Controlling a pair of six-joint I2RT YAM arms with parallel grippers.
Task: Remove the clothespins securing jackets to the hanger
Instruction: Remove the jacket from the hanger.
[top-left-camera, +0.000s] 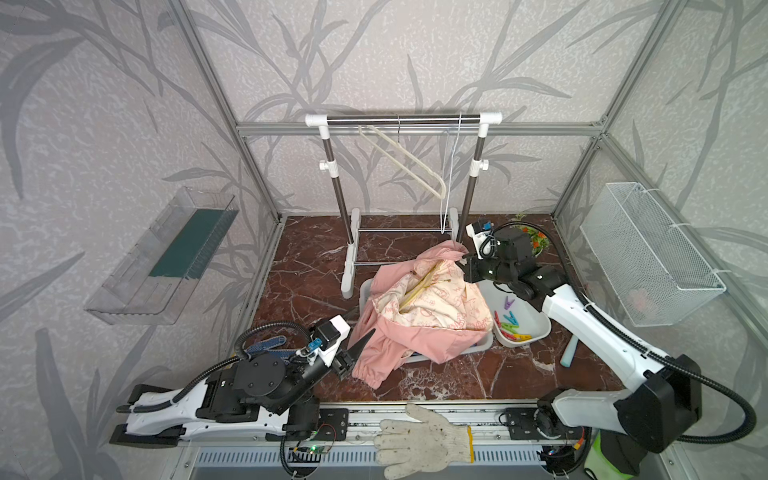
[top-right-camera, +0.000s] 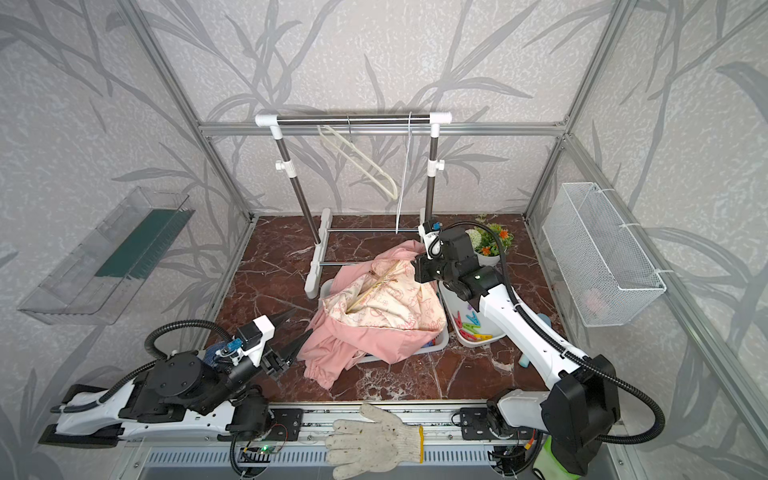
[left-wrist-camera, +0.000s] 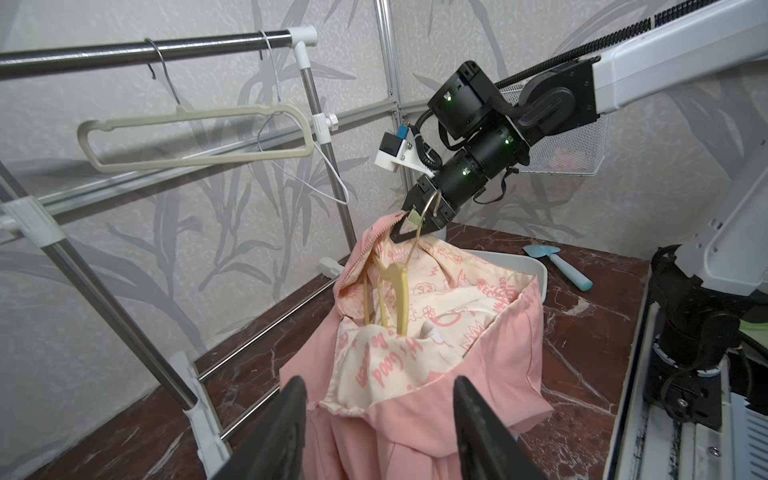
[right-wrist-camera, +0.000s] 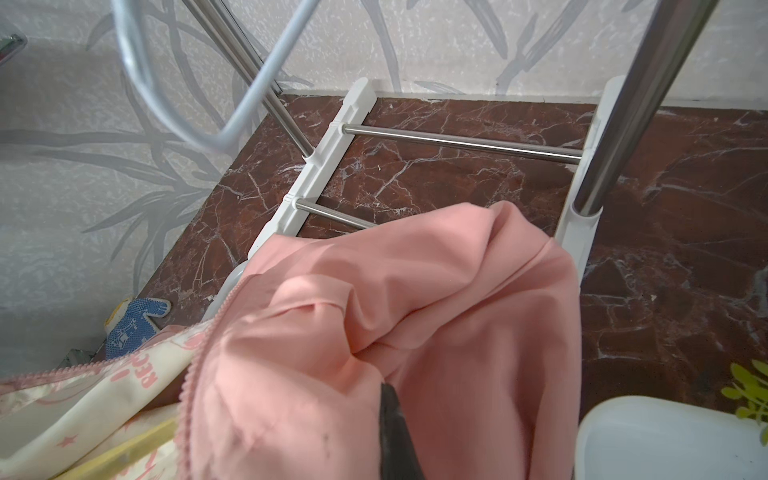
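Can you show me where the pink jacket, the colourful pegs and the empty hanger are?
pink jacket (top-left-camera: 419, 347), top view, on its pink outer cloth.
clothespins (top-left-camera: 510, 323), top view, on the pile's middle.
cream hanger (left-wrist-camera: 195, 158), left wrist view, on its lower bar.

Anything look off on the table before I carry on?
Yes. The pink jacket lies heaped over a white bin, its yellow hanger still inside, off the rail. The right gripper is shut on its collar. A stray glove lies on the front rail.

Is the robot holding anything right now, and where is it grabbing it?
The right gripper pinches the pink jacket at its top edge near the zipper. The left gripper is open, holding nothing.
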